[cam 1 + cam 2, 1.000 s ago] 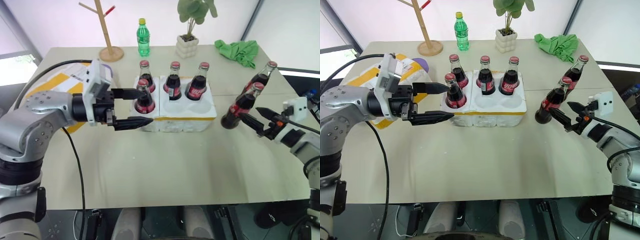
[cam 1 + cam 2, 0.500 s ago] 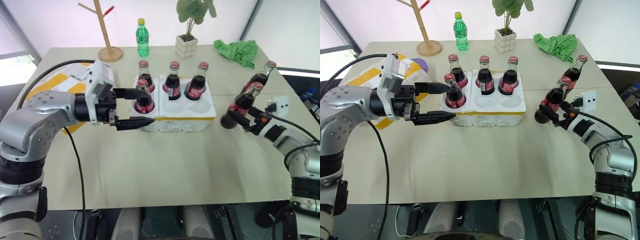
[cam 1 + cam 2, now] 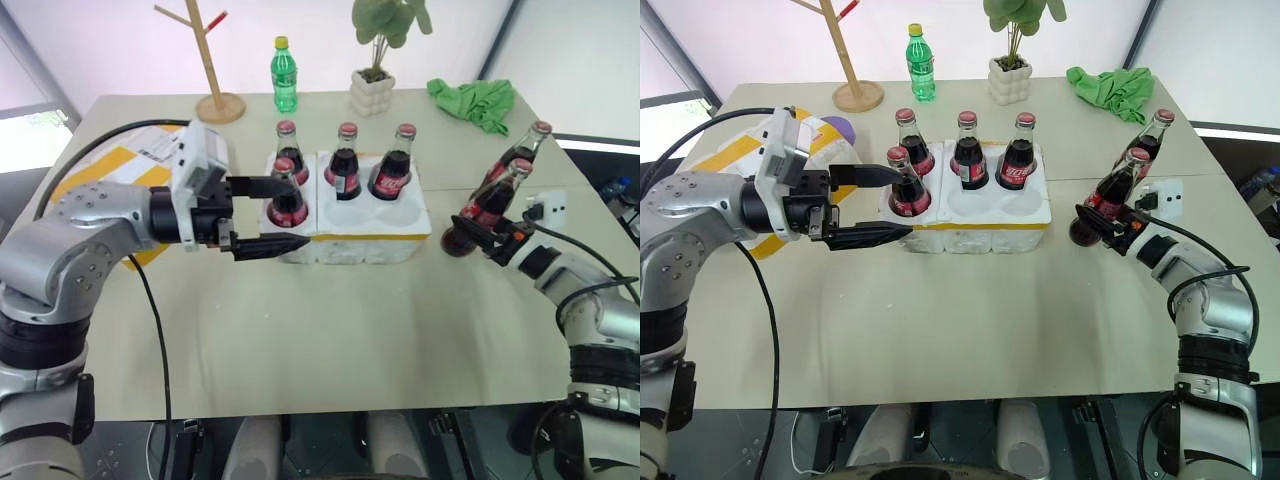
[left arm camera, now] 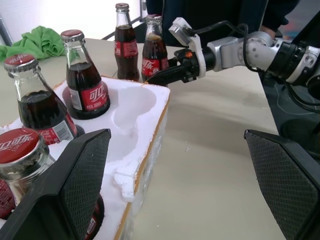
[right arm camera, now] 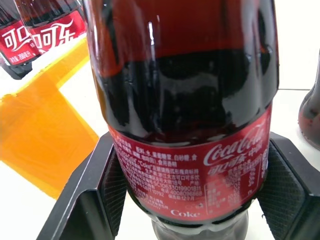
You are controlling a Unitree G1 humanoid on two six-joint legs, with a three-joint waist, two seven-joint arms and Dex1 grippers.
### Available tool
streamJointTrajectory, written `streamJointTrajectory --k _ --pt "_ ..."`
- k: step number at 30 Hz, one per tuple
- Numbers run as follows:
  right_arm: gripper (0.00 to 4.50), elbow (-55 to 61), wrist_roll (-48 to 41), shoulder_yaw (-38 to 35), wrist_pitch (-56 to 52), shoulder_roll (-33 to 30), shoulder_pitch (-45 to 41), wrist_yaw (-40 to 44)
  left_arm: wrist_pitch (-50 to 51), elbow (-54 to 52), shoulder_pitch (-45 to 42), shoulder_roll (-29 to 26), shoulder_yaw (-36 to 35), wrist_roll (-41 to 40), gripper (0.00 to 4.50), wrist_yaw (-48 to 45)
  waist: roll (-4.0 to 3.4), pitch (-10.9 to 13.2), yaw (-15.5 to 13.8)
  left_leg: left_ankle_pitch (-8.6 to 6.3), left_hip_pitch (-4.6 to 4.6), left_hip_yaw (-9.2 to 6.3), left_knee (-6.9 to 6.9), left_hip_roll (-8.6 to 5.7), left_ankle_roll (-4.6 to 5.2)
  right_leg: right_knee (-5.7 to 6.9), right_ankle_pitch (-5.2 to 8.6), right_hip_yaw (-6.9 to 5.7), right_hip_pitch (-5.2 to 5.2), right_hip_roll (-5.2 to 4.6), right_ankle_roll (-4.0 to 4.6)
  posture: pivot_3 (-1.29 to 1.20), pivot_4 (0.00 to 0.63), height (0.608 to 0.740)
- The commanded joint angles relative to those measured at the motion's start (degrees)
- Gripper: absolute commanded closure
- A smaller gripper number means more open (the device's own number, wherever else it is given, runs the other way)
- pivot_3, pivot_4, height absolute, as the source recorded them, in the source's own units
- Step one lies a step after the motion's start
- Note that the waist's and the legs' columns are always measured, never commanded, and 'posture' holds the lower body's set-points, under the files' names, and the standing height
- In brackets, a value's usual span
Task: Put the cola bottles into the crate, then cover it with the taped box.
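1. The right gripper [image 3: 1102, 222] is clamped on a cola bottle [image 3: 1112, 190] at the crate's [image 3: 990, 215] three o'clock, standing on the table [image 3: 970, 310].
2. Another bottle [image 3: 1152, 135] stands just behind it.
3. The left gripper [image 3: 872, 205] is spread wide beside the front-left bottle [image 3: 905, 185] in the crate.
4. Three bottles [image 3: 965, 152] fill the back row.

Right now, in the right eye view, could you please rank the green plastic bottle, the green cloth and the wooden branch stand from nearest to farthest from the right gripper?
1. Crumpled green cloth, at the table's far right corner, closest to the right gripper.
2. Green plastic bottle with yellow cap, far edge, left of centre.
3. Wooden branch-shaped stand, far left, beyond the bottle.
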State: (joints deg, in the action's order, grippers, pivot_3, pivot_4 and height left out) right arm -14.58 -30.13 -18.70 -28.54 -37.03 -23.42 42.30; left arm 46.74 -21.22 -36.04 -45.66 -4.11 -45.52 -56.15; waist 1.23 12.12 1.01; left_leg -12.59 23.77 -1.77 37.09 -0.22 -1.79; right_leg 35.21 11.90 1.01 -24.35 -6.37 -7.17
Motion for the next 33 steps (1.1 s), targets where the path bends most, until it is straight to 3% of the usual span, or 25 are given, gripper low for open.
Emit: streamJointTrajectory --k 1,7,14,25,33 --pt "1.67 6.3 -3.0 -3.9 -0.8 -4.8 -3.5 2.0 -0.3 -1.9 0.9 -1.5 -2.9 -0.7 0.0 0.5 -0.01 0.0 0.0 0.0 0.02 0.0 0.0 0.0 0.0 -0.01 0.0 0.0 -0.01 0.0 0.0 0.0 0.15 0.74" --pt "1.67 14.9 -10.8 -1.8 -7.7 -8.4 -11.1 8.6 0.1 -2.9 3.5 -2.5 -5.7 -1.9 0.0 1.8 -0.11 0.1 0.9 0.0 0.0 0.0 -0.04 0.02 0.0 0.02 0.0 0.01 -0.08 0.02 0.0 0.0 0.15 0.74" --pt "1.67 18.6 -14.3 5.0 -11.1 -2.4 -19.9 10.3 -0.2 -4.4 4.9 -2.1 -6.3 -2.5 0.0 3.7 -0.07 0.0 1.1 0.0 0.04 -0.04 -0.02 0.03 0.0 0.01 -0.01 0.0 -0.07 0.04 -0.02 0.0 0.15 0.74" --pt "1.67 12.6 -5.1 15.5 -4.9 7.1 -24.0 9.8 0.0 -6.7 5.5 -2.1 -6.2 -3.6 0.0 5.7 -0.08 0.0 1.1 0.0 0.15 -0.06 -0.01 0.01 0.0 0.02 -0.11 -0.01 -0.16 0.04 -0.18 0.0 0.15 0.74" --pt "1.67 9.8 2.6 21.8 -0.2 9.9 -22.4 10.8 0.0 -6.7 5.2 -2.3 -6.2 -3.9 0.0 6.1 -0.08 0.0 1.2 0.0 0.16 -0.07 -0.01 0.01 0.0 0.02 -0.12 -0.01 -0.17 0.04 -0.19 0.0 0.15 0.74"
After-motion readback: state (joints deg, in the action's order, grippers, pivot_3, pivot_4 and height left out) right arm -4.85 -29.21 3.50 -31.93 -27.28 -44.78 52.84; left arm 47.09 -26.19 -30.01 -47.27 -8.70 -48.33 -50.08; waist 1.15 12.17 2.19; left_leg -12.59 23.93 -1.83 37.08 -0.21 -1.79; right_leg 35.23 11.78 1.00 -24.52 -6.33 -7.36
